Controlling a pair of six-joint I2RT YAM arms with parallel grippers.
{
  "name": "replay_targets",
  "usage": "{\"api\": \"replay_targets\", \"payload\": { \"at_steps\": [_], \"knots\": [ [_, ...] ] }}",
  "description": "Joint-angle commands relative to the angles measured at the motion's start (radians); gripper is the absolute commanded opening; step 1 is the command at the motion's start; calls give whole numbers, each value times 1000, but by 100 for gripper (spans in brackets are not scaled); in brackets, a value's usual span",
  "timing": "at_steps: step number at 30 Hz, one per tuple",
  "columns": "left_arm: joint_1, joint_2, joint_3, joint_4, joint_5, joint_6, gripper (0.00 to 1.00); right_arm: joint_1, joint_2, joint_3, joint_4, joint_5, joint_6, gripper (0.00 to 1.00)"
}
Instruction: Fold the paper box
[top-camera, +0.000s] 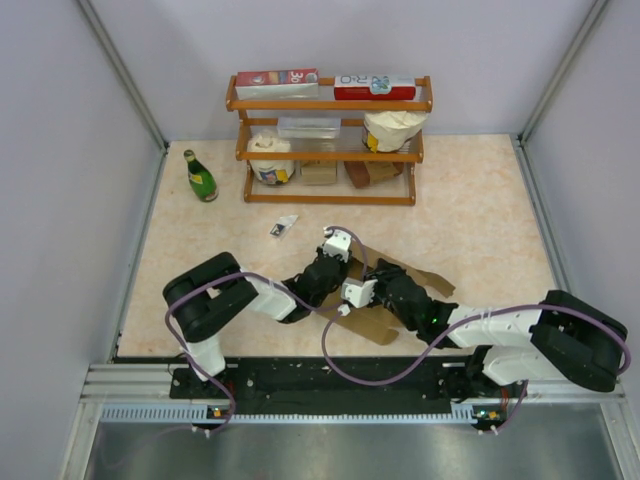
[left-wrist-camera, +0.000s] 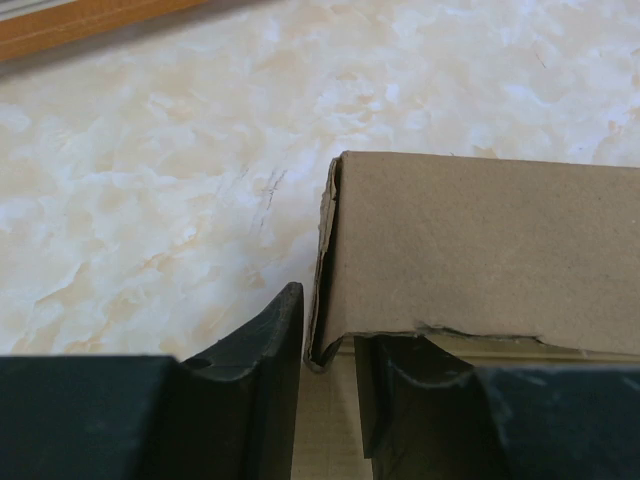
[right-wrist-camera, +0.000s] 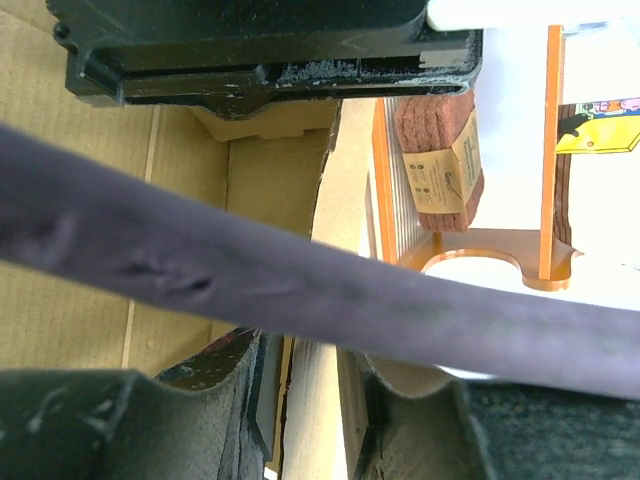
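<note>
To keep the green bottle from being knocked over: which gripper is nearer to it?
Left. The left gripper is on the paper box, right of the green bottle and toward the arm bases; the right gripper is farther along both ways.

Lab test cell, white partition walls (top-camera: 60, 150), stocked wooden shelf (top-camera: 330, 150)

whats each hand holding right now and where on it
Left hand pinches the paper box by the corner of a raised side wall. Right hand straddles another upright flap edge; a cable hides whether it grips.
</note>
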Motion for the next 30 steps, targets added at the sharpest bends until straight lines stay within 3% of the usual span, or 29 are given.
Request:
{"api": "replay_targets", "payload": {
  "at_steps": [1, 12, 15, 17, 19, 21, 26, 30],
  "knots": [
    [-37, 28, 29, 95, -145, 32, 29, 21, -25, 21, 2, -42, 44, 27],
    [-67, 48, 53, 106, -188, 32, 11, 29, -32, 21, -9, -42, 50, 28],
    [-69, 50, 55, 97, -188, 31, 11, 31, -32, 22, -10, -41, 50, 29],
    [-70, 47, 50, 91, -181, 31, 20, 29, -32, 22, -10, -44, 50, 29],
    [-72, 29, 40, 82, -179, 21, 37, 31, -28, 28, -15, -42, 50, 29],
    [-72, 7, 24, 65, -170, 8, 46, 29, -22, 34, -7, -30, 50, 30],
    [-72, -63, 23, -81, -144, -28, 54, 31, -11, 35, 10, -30, 48, 31],
    [-72, -172, -40, -133, -110, -68, 68, 31, -18, 33, 14, -35, 54, 33]
  ]
}}
